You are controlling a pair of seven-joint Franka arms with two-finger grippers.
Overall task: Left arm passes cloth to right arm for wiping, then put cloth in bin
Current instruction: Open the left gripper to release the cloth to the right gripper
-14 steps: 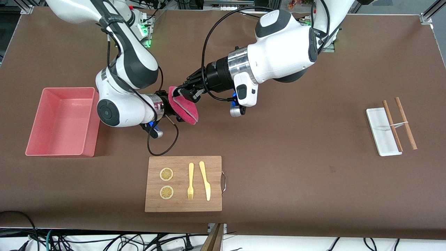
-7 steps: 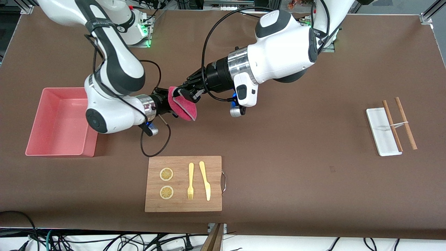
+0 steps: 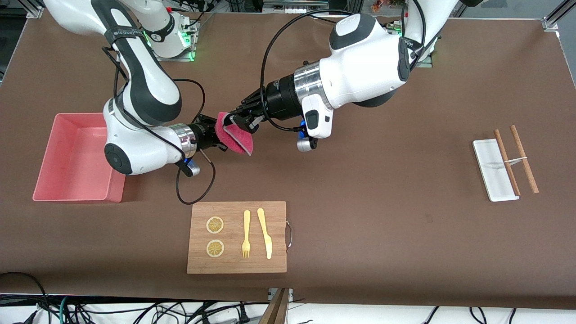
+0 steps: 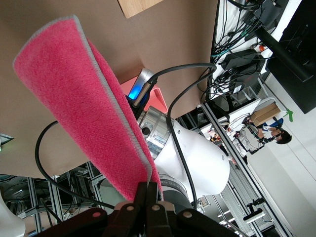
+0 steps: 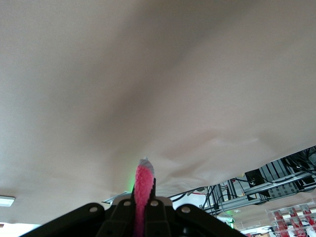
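Note:
The magenta-pink cloth hangs in the air between the two grippers, over bare table between the bin and the middle of the table. My left gripper is shut on its upper edge; the left wrist view shows the cloth pinched at the left gripper. My right gripper is shut on the cloth's edge that faces the bin; in the right wrist view a pink strip of cloth sits squeezed in the right gripper. The light-pink bin stands empty at the right arm's end of the table.
A wooden cutting board with two lemon slices, a yellow fork and a knife lies nearer the front camera than the grippers. A white tray with two brown chopsticks lies toward the left arm's end.
The right gripper has closed on the cloth. The right arm's elbow and wrist have shifted toward the bin, and the cloth has drawn in slightly. The left arm has not moved.

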